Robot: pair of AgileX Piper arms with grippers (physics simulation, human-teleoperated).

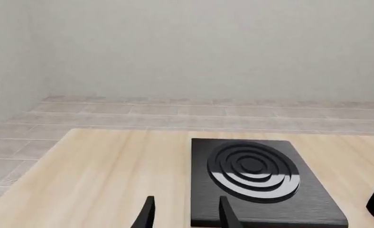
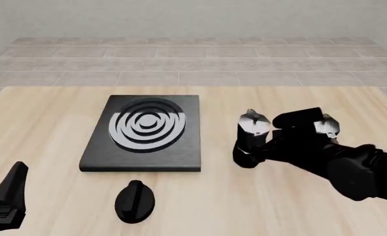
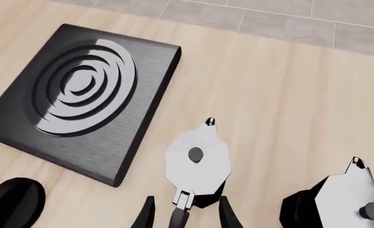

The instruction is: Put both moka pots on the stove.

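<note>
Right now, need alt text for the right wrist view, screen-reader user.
Seen from above, a moka pot stands on a wooden table, its handle between the open right gripper fingers. A second moka pot stands beside it; the black stove, nothing on its burner rings, and a black knob lie apart.

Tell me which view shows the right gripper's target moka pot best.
Right wrist view: the glossy black faceted moka pot appears from above, silvery lid and handle between the right gripper's open fingers. Front view shows it partly hidden by the arm. Left wrist view catches one pot's cropped edge; which, unclear.
</note>
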